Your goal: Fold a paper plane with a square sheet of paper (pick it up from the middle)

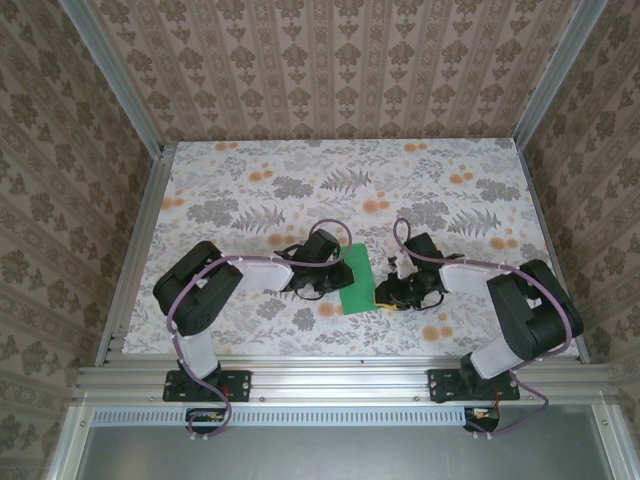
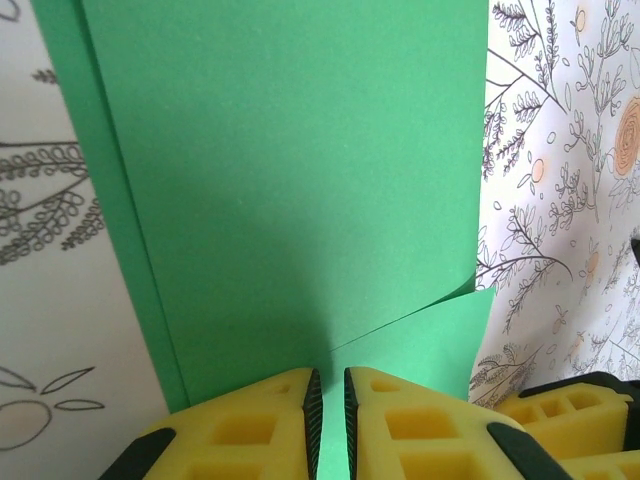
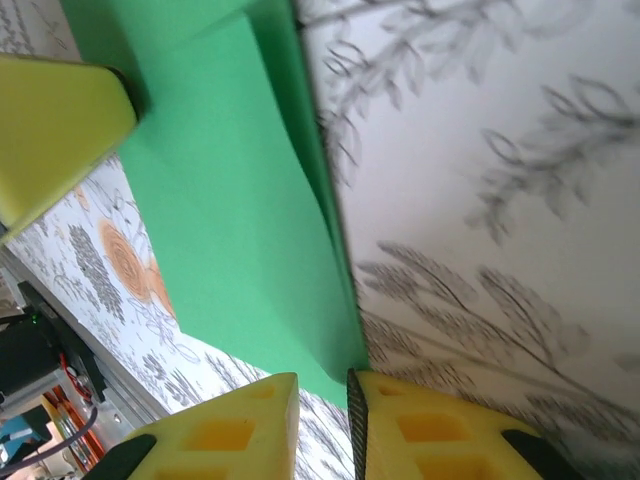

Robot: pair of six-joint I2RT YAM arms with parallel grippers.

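Your paper (image 1: 356, 278) lay folded on the worktop (image 1: 300, 180), one green layer overlapping another. Over the paper's middle your left claw (image 2: 327, 420) rested, jaws almost together. At its right edge your right claw (image 3: 322, 425) stood barely parted at a corner; I couldn't tell whether it gripped.
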